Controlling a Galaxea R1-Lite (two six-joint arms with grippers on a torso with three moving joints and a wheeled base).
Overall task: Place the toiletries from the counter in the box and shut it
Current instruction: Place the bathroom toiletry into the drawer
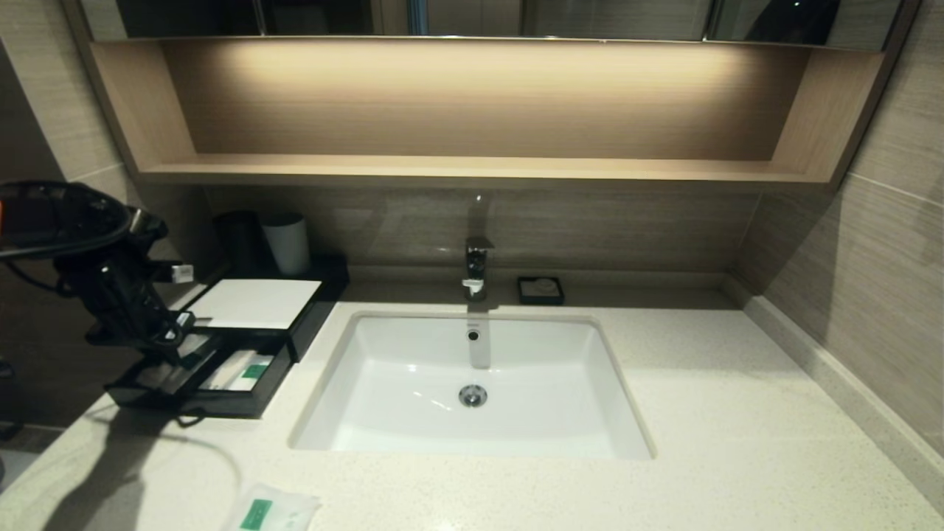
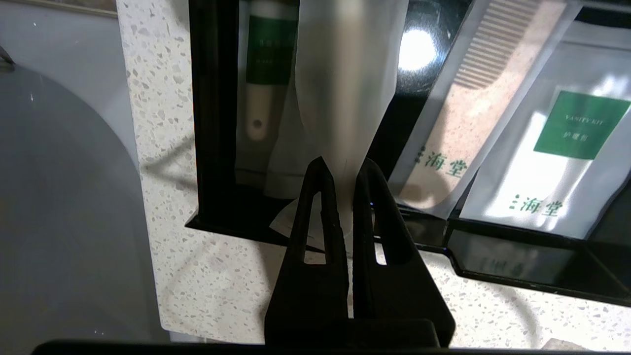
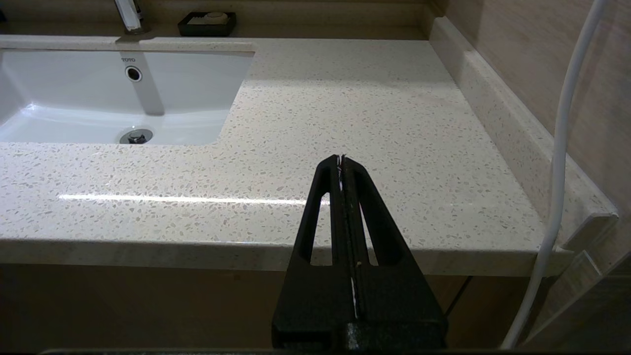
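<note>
Off-white speckled stone bench [image 1: 700, 413]; low black box [image 1: 221, 354], drawer pulled out, at its left end. Left gripper [image 2: 345, 170] over drawer, jaws pinched on clear-wrapped slim stick [image 2: 345, 74]. Right gripper [image 3: 341, 160] parked off bench edge, jaws closed, empty. Small white sachet [image 1: 269, 510] on bench front.

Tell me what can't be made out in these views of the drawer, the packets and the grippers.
- Head view: the left gripper and arm hide much of the open drawer.
- Head view: the sachet on the counter is cut off by the frame's edge.
- Left wrist view: the held packet is frosted, so its contents are blurred; it overlaps the stick beside it.
- Right gripper: absent from the head view.
</note>
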